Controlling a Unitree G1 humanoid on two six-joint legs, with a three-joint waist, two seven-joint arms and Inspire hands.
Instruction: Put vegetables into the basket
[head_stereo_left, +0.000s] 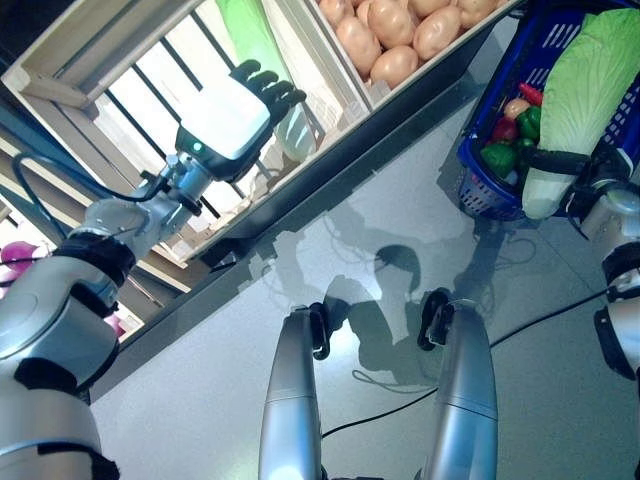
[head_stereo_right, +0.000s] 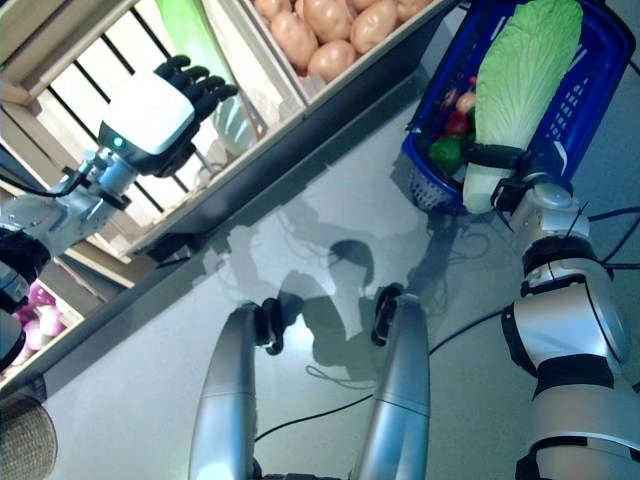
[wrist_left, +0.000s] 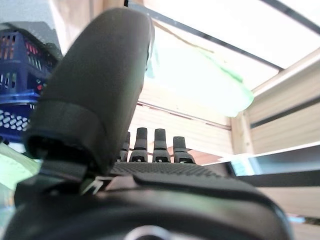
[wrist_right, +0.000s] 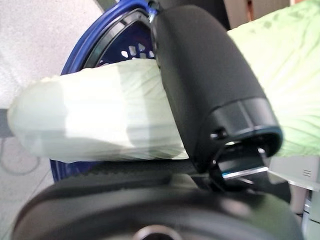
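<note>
A wooden slatted crate shelf (head_stereo_left: 120, 60) is being faced, with smooth tan potatoes (head_stereo_left: 395, 30) heaped in one bin. A blue perforated plastic basket (head_stereo_right: 590, 100) is being occupied by a long napa cabbage (head_stereo_right: 525, 75), its long axis lying along the basket with the pale, waxy stem end overhanging the rim. That stem is being grasped by the right hand (head_stereo_right: 497, 160), thumb curled across it. A second leafy green cabbage (head_stereo_left: 250, 40) is being approached in the neighbouring bin by the left hand (head_stereo_left: 235, 115), fingers extended and relaxed, holding nothing; it is judged the nearer hand. Small red and green peppers (head_stereo_left: 510, 130) are lying beneath.
</note>
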